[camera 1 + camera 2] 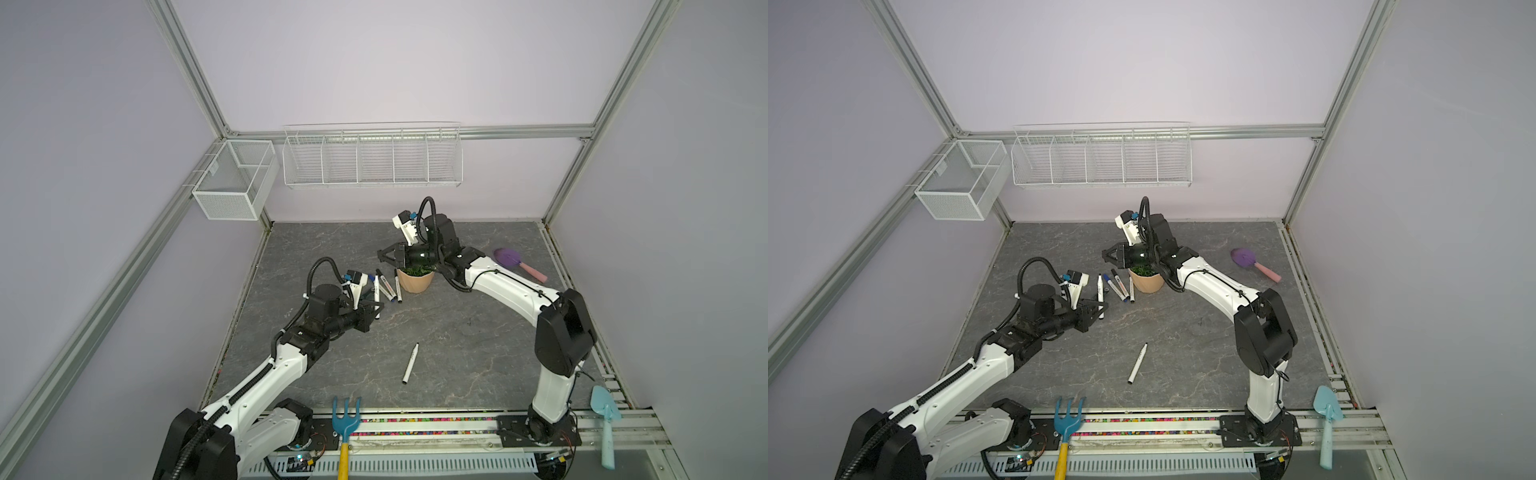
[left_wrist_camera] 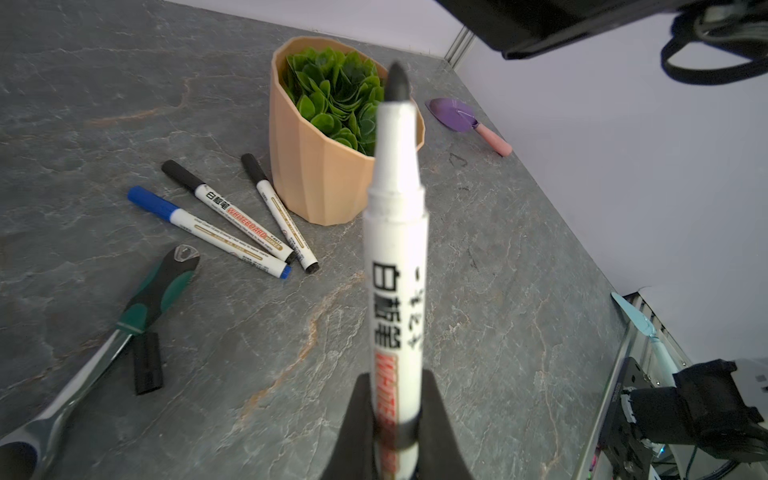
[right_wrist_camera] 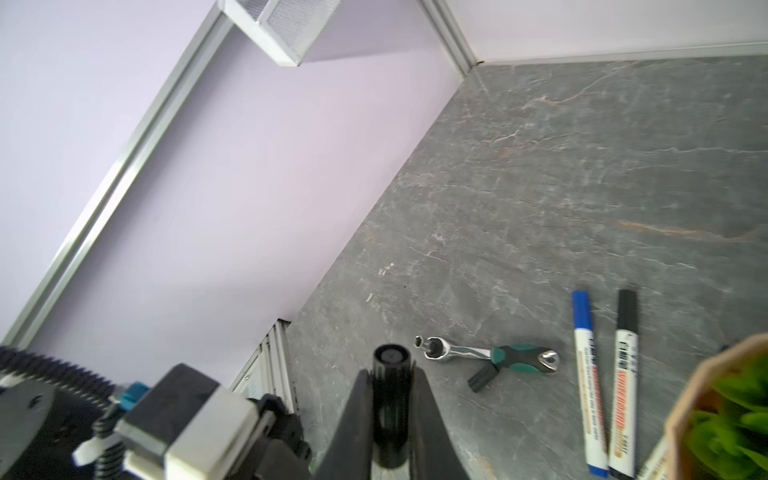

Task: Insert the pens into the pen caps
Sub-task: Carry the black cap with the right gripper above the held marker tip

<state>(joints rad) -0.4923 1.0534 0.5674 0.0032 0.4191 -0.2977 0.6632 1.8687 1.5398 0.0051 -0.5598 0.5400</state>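
- The left end effector (image 2: pixel 395 409) is clenched on the lower barrel of an uncapped pen (image 2: pixel 395 249), whose dark tip points away from the wrist.
- The right end effector (image 3: pixel 390 395) grasps a black cap (image 3: pixel 390 359) between its fingers, above the counter (image 3: pixel 540 187).
- In both top views the two end effectors are apart, the right one near the plant pot (image 1: pixel 415 282).
- Three capped pens (image 2: pixel 226 212), one with a blue cap and two with black, lie side by side on the counter just beside the pot.
- A loose cap (image 2: pixel 146 363), black, lies touching the green-handled wrench (image 2: pixel 153 299).
- In a top view a lone pen (image 1: pixel 410 363) lies uncapped toward the front of the counter, well apart from the others.
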